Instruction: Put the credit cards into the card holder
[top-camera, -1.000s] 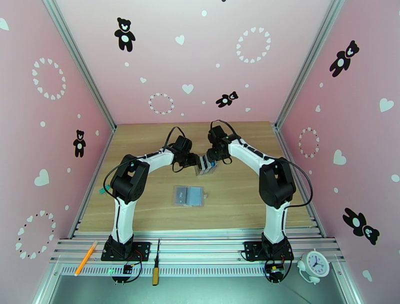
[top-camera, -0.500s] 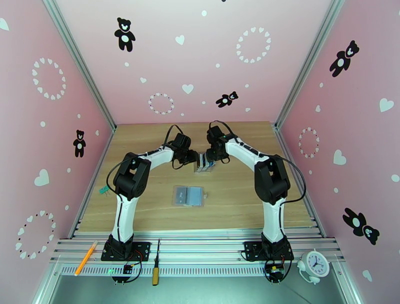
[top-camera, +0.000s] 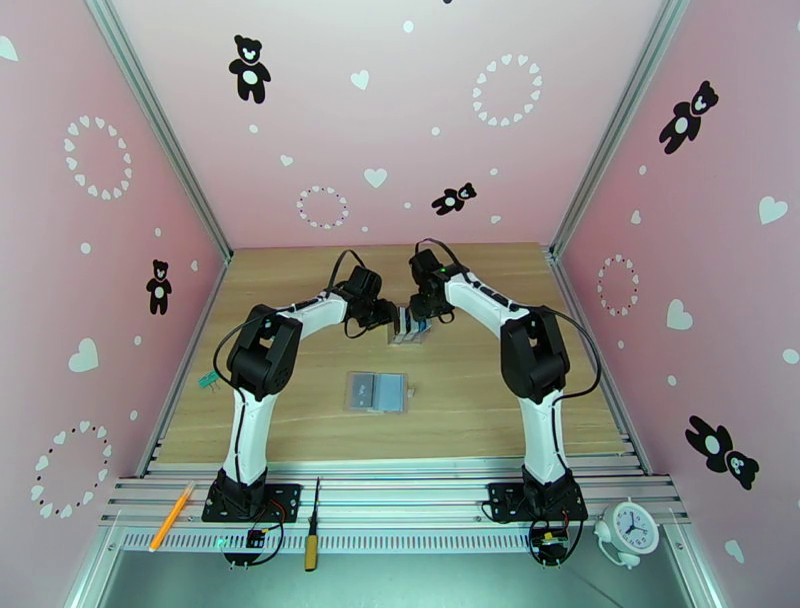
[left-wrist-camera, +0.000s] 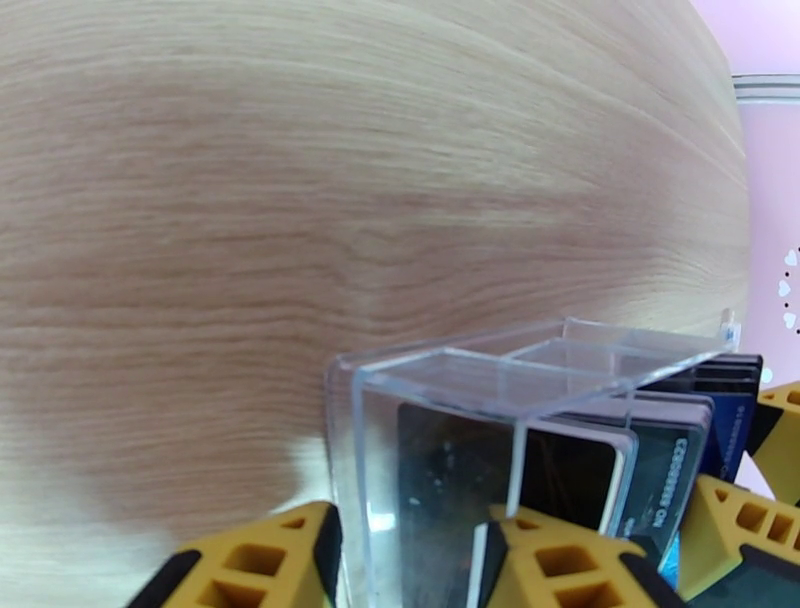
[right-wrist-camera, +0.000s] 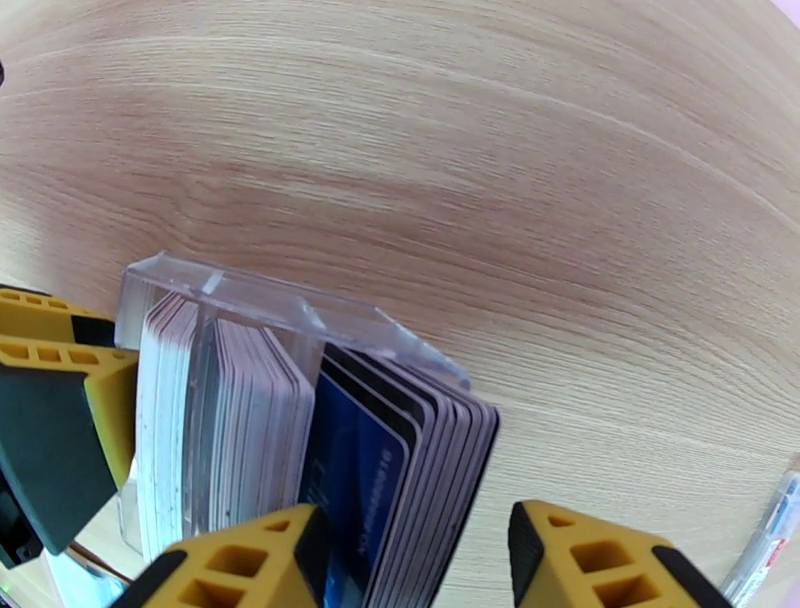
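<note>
Looking down, we barely see the rack (top-camera: 410, 328), half hidden by both arms, which reach forward and bend inward to it. The left claw (left-wrist-camera: 405, 545) flanks its end, grip unclear. The right claw (right-wrist-camera: 410, 545) stands wide around dark cards (right-wrist-camera: 400, 470). The wallet (top-camera: 378, 392) lies open on the rack's near side.

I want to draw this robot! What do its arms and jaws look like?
The left arm and right arm are white tubes with chunky black joints, bolted on black bases. Thin black cables loop near the wrists. The jaws are bright yellow with little square holes and dark pads.
</note>
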